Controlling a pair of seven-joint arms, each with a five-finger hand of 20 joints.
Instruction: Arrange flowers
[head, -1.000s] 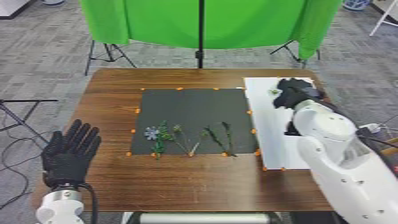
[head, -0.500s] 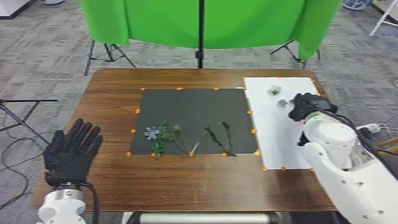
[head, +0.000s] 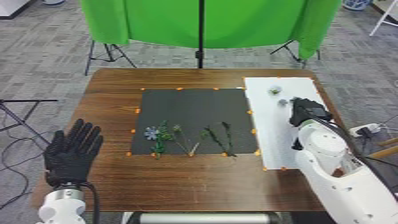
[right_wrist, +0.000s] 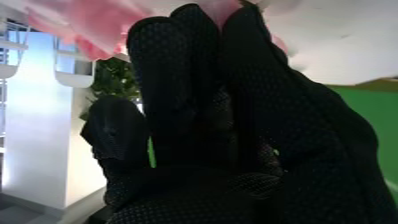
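Observation:
My right hand (head: 308, 112) is over the white sheet (head: 275, 137) at the table's right, beside small pale flowers (head: 275, 90) near that sheet's far end. In the right wrist view my right hand (right_wrist: 200, 115) has its fingers partly closed, with pink petals (right_wrist: 93, 20) and green leaves (right_wrist: 114, 77) behind them; contact cannot be told. On the dark mat (head: 191, 112), a blue flower (head: 151, 133) and several green stems (head: 228, 137) lie along the near part. My left hand (head: 69, 155) is held open, fingers straight, left of the mat.
Orange markers edge the mat and the white sheet. Brown tabletop (head: 187, 185) lies on the near side of the mat. A green cloth (head: 209, 25) hangs beyond the table's far edge, and cables (head: 373, 130) lie off to the right.
My right hand has drawn back from the white sheet's far end toward the near right, uncovering small flowers there. My left hand has stayed still.

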